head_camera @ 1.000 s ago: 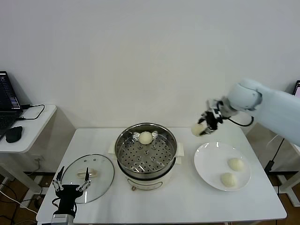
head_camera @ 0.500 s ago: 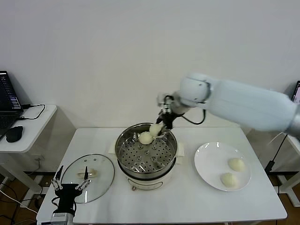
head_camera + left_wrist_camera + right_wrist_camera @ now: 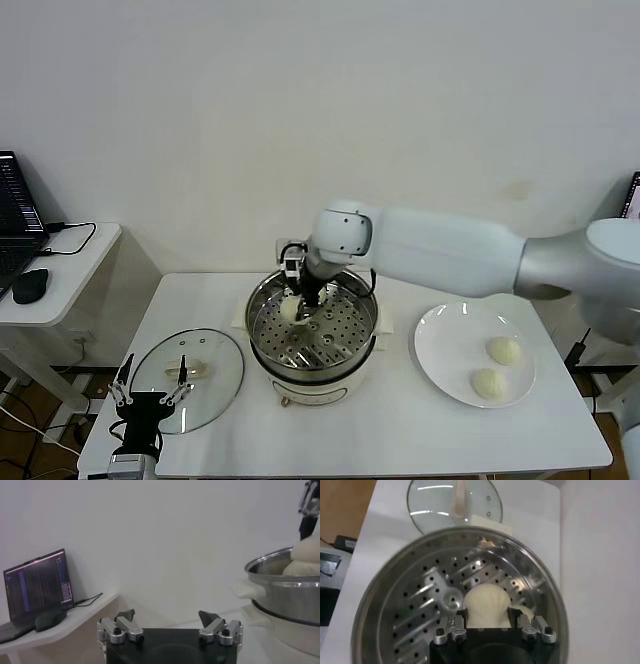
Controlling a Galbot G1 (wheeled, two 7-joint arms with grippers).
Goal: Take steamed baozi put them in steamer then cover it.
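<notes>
The second bun [image 3: 291, 309] is being placed in the steamer [image 3: 312, 330]: the right hand [image 3: 296, 303] is reached down inside the steel pot, closed on the bun, which is seen in the right wrist view pinched between the two fingers just above the perforated floor. Whether the bun rests on that floor yet cannot be told. Another bun [image 3: 524, 613] lies close beside it (partly hidden by the hand, and only its edge shows in the wrist view). Two more buns [image 3: 503, 350] are waiting on the white plate [image 3: 445, 345] at the right of the surface [image 3: 400, 430], well apart from the steamer. The glass lid [image 3: 188, 378] lies flat on the surface to the left of the steamer, its handle up, and the left hand [image 3: 150, 398] is parked at the near edge of it with its fingers spread wide and nothing held. The step in hand is judged to be the release: the fingers need to be opened so that the bun is left beside its neighbour without being dragged, and the hand lifted straight up clear of the rim. After that the plate is to be visited twice more before the lid can be taken up and set on the pot.
</notes>
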